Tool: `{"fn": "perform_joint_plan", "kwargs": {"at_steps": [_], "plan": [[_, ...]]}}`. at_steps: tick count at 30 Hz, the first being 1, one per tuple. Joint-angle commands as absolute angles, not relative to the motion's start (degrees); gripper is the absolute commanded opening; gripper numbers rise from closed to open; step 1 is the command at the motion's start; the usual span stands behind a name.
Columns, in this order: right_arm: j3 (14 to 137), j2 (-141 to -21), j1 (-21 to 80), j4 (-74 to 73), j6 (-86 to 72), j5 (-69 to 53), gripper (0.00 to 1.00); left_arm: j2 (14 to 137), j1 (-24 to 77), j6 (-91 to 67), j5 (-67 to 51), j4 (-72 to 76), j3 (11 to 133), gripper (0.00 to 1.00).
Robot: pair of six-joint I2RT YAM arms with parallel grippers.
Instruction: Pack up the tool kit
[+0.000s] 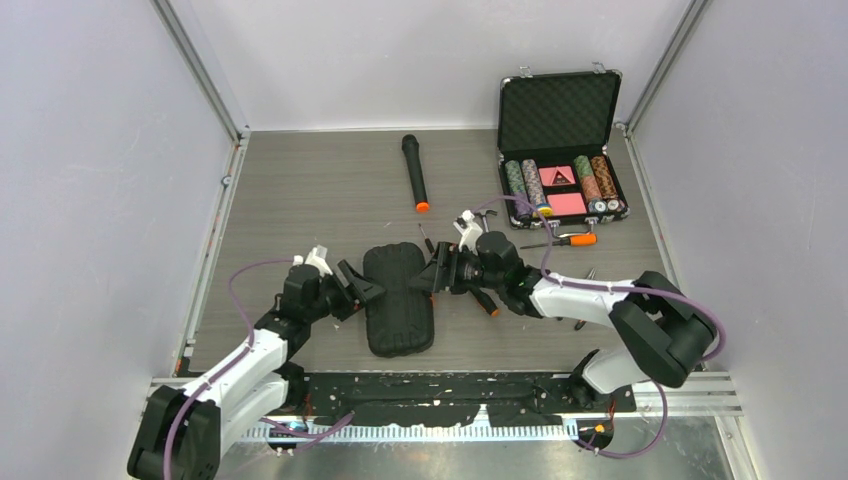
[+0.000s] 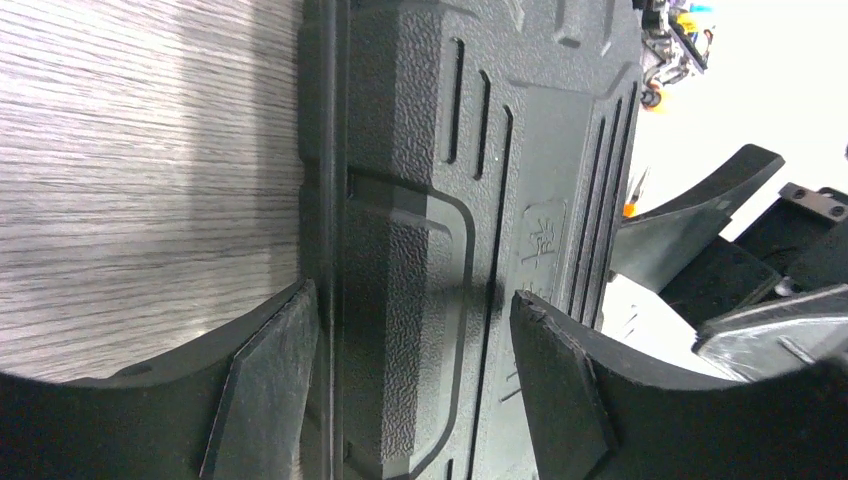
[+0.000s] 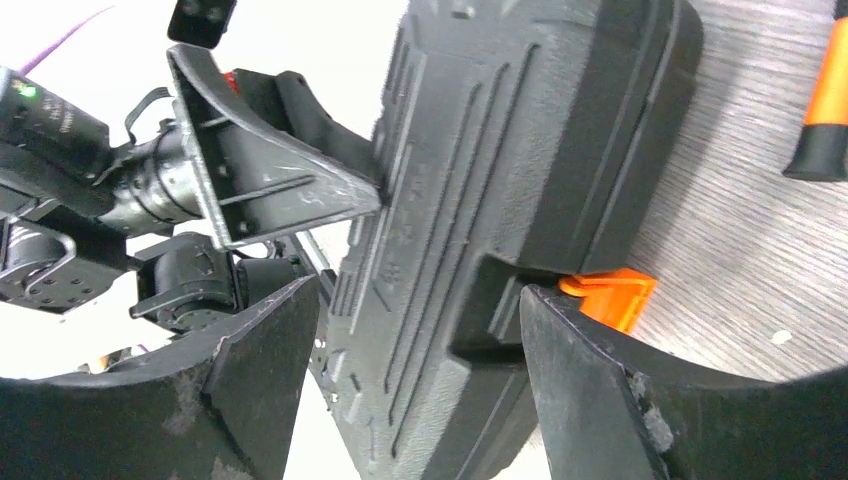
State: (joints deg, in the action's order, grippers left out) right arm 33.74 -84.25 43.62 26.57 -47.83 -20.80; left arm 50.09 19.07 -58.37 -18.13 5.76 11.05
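The tool kit (image 1: 398,298), a closed black ribbed case, lies flat in the middle of the table. My left gripper (image 1: 362,287) is at its left edge, and its open jaws straddle the case's side wall (image 2: 390,260). From the right, my right gripper (image 1: 432,275) stands open around the opposite edge. One of its fingers (image 3: 590,390) sits just below the orange latch (image 3: 605,295), the other stands off the ribbed lid (image 3: 470,200). An orange-black screwdriver (image 1: 565,240) lies on the table right of the case. Another orange-tipped tool (image 1: 487,305) pokes out under my right arm.
An open metal-edged case of poker chips (image 1: 560,150) stands at the back right. A black microphone with an orange end (image 1: 415,172) lies behind the tool kit. An orange-black handle (image 3: 822,110) lies near the case's far corner in the right wrist view.
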Motion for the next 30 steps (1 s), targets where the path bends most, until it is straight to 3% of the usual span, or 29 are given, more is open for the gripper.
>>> {"fn": "perform_joint_plan", "kwargs": {"at_steps": [1,13,30], "plan": [[34.92,-79.11,44.83,25.34,-45.98,-18.01,0.78,50.09,19.86,-59.2,-20.14,9.1,11.67,0.68],[33.68,-80.76,45.25,24.26,-47.18,-16.6,0.79,50.43,20.13,-59.85,-20.23,9.99,11.19,0.67],[33.76,-82.85,46.36,29.56,-49.58,-20.19,0.79,50.83,21.57,-62.2,-21.91,15.87,10.54,0.85]]}}
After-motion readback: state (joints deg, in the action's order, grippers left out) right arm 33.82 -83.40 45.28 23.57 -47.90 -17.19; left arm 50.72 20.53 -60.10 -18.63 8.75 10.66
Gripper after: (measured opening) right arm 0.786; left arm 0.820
